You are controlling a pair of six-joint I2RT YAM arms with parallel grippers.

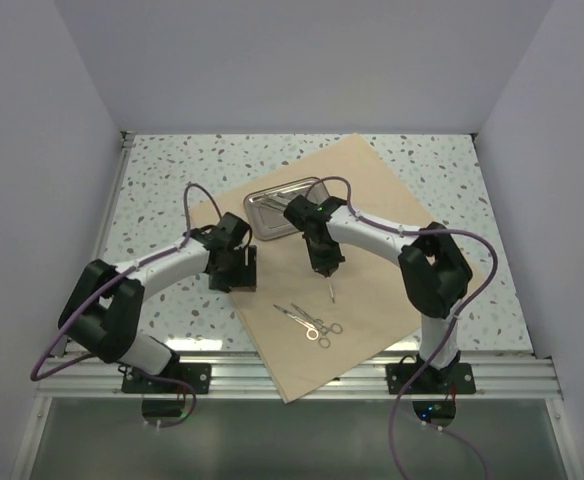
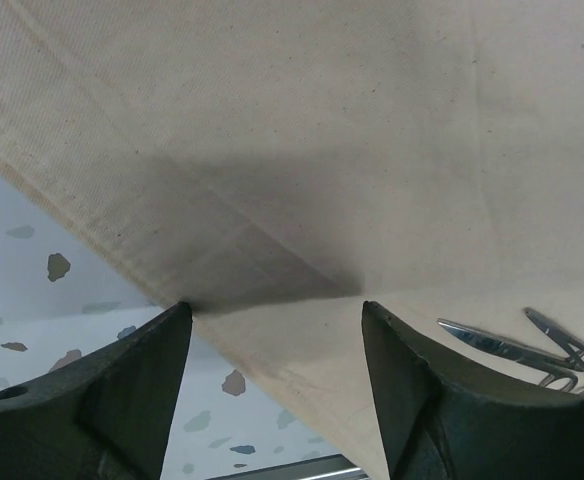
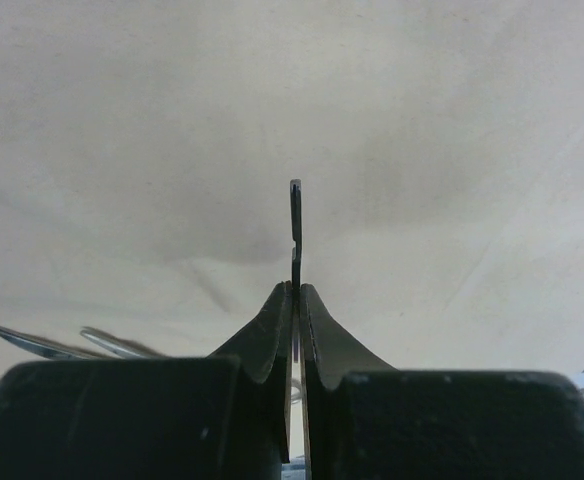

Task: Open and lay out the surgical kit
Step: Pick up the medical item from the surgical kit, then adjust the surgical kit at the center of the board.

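**While the right claw (image 1: 328,270) pinches the tweezers (image 1: 331,290), the left claw (image 1: 234,272) is spread wide**

The big tan cloth (image 1: 372,250) lies flat on the speckled worktop (image 1: 172,170). It is turned like a diamond. Its near corner reaches over the metal rail (image 1: 512,375) at the front.

The shiny tray (image 1: 275,208) sits on the far part of the cloth. The right arm's wrist hides one corner of it.

The right claw hangs over the middle of the cloth, just in front of the tray. Its fingers (image 3: 322,340) are pressed together on the thin tweezers. The tweezers stick straight out past the fingertips and point down at the cloth. The pictures do not show if the tip touches the cloth.

Two tools with ring handles (image 1: 312,323) lie on the cloth near the front. They are close together. Their points aim to the far left and their rings to the near right. I cannot tell which is the scissors.

The left claw is over the left edge of the cloth. Its two fingers (image 2: 137,375) are far apart with nothing between them. Between them, its camera sees the cloth's edge and some bare worktop.
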